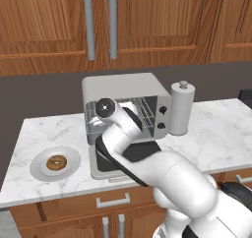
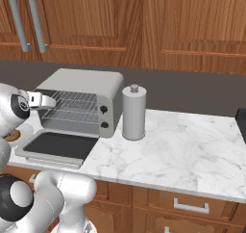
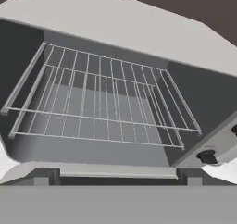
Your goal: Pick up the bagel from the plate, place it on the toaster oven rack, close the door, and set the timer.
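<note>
The bagel [image 1: 56, 162] lies in the middle of the plate [image 1: 37, 166] on the counter, left of the toaster oven [image 1: 123, 87]. The door [image 2: 57, 147] is folded down flat in front of the oven, glass facing up. Inside the cavity, the toaster oven rack [image 3: 102, 102] is bare. My gripper [image 2: 48, 101] hovers over the open door at the oven's mouth, pointing into the cavity and well right of the plate. Its fingers cannot be made out. Part of the bagel [image 2: 12, 135] peeks out behind my arm.
A grey paper-towel holder [image 1: 182, 108] stands right beside the oven. Two dark knobs [image 1: 163, 110] sit on the oven's right front panel. Wooden cabinets with long handles [image 1: 88, 25] hang above. Bare marble counter [image 2: 182, 145] stretches to the right.
</note>
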You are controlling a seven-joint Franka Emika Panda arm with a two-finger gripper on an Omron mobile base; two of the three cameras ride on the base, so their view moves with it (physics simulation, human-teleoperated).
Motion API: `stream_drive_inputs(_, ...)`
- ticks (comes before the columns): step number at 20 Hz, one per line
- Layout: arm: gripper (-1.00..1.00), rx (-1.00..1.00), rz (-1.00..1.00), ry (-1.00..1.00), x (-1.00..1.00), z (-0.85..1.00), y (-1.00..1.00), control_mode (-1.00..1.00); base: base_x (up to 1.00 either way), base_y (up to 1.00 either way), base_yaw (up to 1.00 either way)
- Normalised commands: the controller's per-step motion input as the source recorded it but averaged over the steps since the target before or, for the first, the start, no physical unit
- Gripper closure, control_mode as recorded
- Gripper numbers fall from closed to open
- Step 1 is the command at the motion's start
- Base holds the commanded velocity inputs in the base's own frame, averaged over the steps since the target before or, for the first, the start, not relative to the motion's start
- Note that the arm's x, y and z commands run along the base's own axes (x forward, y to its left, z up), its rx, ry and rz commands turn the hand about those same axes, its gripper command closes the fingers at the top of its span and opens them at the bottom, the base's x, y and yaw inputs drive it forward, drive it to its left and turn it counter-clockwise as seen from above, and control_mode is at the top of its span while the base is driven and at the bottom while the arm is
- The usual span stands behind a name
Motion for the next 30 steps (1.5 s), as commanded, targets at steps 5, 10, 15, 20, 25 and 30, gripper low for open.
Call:
stream_drive_inputs(5,-1.00,0.06,-0.02,-0.03,0.19,-0.13,0.00,-1.00,0.00,0.00,0.00)
stream_drive_inputs(10,-1.00,0.03,-0.04,0.00,0.26,0.00,0.04,-1.00,0.00,0.00,0.00)
stream_drive_inputs(15,-1.00,0.01,-0.05,0.00,0.25,-0.02,0.07,-1.00,0.00,0.00,0.00)
stream_drive_inputs(20,-1.00,0.00,-0.04,0.00,0.30,-0.09,0.08,-1.00,0.00,0.00,0.00)
stream_drive_inputs(25,-1.00,0.00,-0.02,0.00,0.39,-0.16,0.05,-1.00,0.00,0.00,0.00)
stream_drive_inputs(30,-1.00,0.00,0.00,0.00,0.23,-0.33,0.00,-1.00,0.00,0.00,0.00)
